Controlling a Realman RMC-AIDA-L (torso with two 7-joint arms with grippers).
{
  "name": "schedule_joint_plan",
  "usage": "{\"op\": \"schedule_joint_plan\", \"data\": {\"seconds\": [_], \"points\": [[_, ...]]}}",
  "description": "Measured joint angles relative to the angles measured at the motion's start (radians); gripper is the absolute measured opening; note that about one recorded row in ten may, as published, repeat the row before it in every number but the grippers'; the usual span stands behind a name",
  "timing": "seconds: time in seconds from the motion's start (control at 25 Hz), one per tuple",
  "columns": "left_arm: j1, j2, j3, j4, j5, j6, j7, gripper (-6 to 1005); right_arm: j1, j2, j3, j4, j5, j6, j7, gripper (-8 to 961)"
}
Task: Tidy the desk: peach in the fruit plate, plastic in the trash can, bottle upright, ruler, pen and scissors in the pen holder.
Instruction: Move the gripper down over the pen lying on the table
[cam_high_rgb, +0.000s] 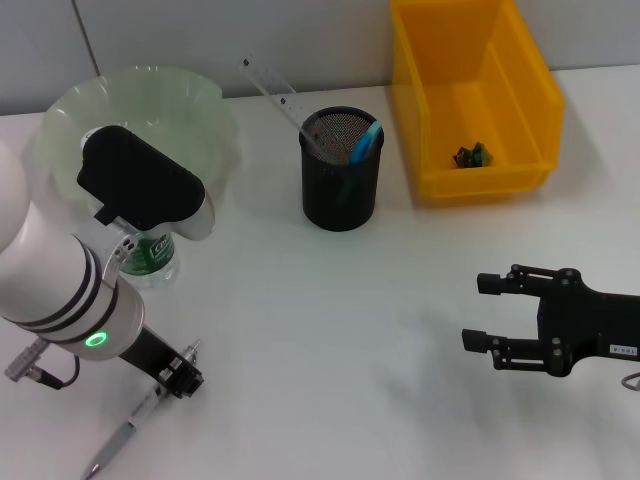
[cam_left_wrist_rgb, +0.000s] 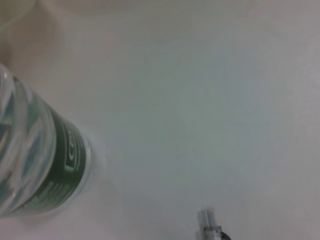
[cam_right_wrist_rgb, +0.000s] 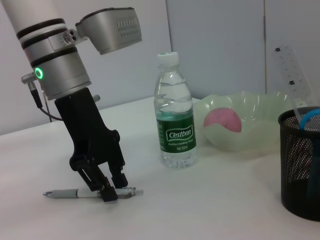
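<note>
A: One item is still lying out: the pen (cam_right_wrist_rgb: 92, 192), flat on the table (cam_high_rgb: 330, 330) near its front left corner. The left gripper (cam_right_wrist_rgb: 107, 187) is standing down over it, its fingers straddling the barrel close to the clip end and already pinching it.

B: How is the pen likely handling?

A: It is looking light, stiff and smooth, so probably prone to rolling or slipping under a glancing pinch. Taking it across the barrel near the middle would seem the safer hold, so it is not tipping when lifted.

B: And the rest?

A: The bottle (cam_right_wrist_rgb: 175, 117) is standing upright beside the fruit plate (cam_high_rgb: 215, 110) near the back left corner, with the peach (cam_right_wrist_rgb: 223, 120) sitting inside that plate. The pen holder (cam_high_rgb: 340, 190) is standing toward the middle of the back edge, with the ruler (cam_high_rgb: 272, 88) and the scissors (cam_high_rgb: 366, 142) sticking out of it. The trash can (cam_high_rgb: 525, 110) is sitting by the back right corner with a small scrap in it.

B: The other arm?

A: The right gripper (cam_high_rgb: 484, 312) is waiting spread and empty, low near the front right.
</note>
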Motion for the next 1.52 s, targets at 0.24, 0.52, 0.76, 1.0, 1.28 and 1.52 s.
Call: {"op": "schedule_joint_plan", "data": {"seconds": [0.24, 0.52, 0.76, 1.0, 1.28, 1.52], "points": [[-0.001, 0.0, 0.0, -0.003, 0.0, 0.0, 0.0, 330, 0.0, 0.0, 0.0, 0.0, 0.0, 0.0, 0.0, 753], [-0.006, 0.0, 0.0, -0.008, 0.0, 0.002, 0.0, 301, -0.001, 0.0, 0.0, 0.0, 0.0, 0.001, 0.0, 752], [-0.016, 0.0, 0.0, -0.03, 0.0, -0.002, 0.002, 276, -0.003, 0.0, 0.0, -0.001, 0.0, 0.002, 0.0, 751], [-0.017, 0.0, 0.0, -0.031, -0.001, -0.004, 0.003, 251, -0.003, -0.001, 0.0, -0.002, 0.0, 0.002, -0.002, 750], [-0.04, 0.0, 0.024, -0.053, 0.001, -0.01, 0.003, 222, -0.003, -0.002, 0.0, -0.002, 0.0, 0.012, -0.004, 750], [-0.055, 0.0, 0.017, -0.049, -0.002, -0.01, 0.004, 198, -0.002, -0.002, 0.0, -0.002, 0.0, 0.013, -0.005, 749]]}}
